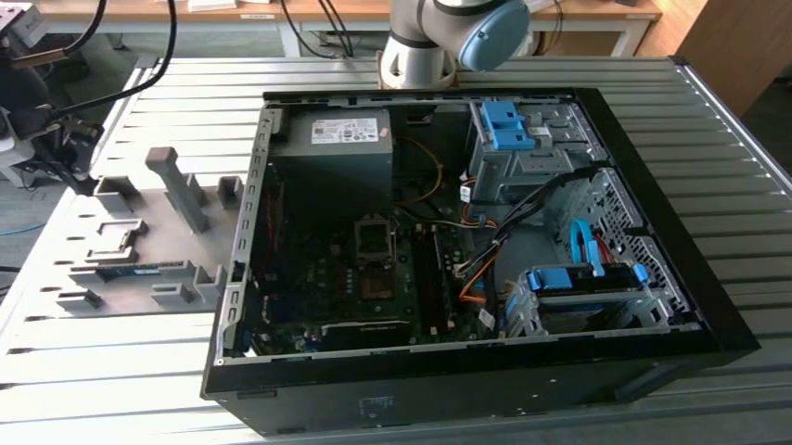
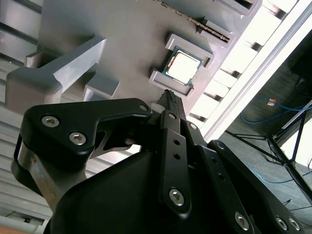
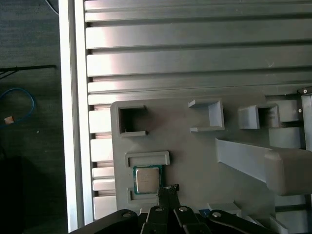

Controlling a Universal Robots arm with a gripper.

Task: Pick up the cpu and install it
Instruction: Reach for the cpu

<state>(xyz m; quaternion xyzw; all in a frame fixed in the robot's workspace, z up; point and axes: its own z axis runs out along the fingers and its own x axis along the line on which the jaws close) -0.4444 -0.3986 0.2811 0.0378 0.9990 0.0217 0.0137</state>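
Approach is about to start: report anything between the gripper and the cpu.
Nothing visible does. In the first wrist view the cpu lies uncovered in its recess of the grey holder, the gripper close by.

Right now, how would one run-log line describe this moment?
gripper: shut, empty, near cpu | cpu: flat in nest of grey fixture, not yet picked | install: not done

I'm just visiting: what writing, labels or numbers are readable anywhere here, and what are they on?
White label on the power supply: print too small to read.
Badge on the computer case: blurred, unreadable.
Face of the cpu in the first wrist view: no legible marking.
So no text can be quoted.
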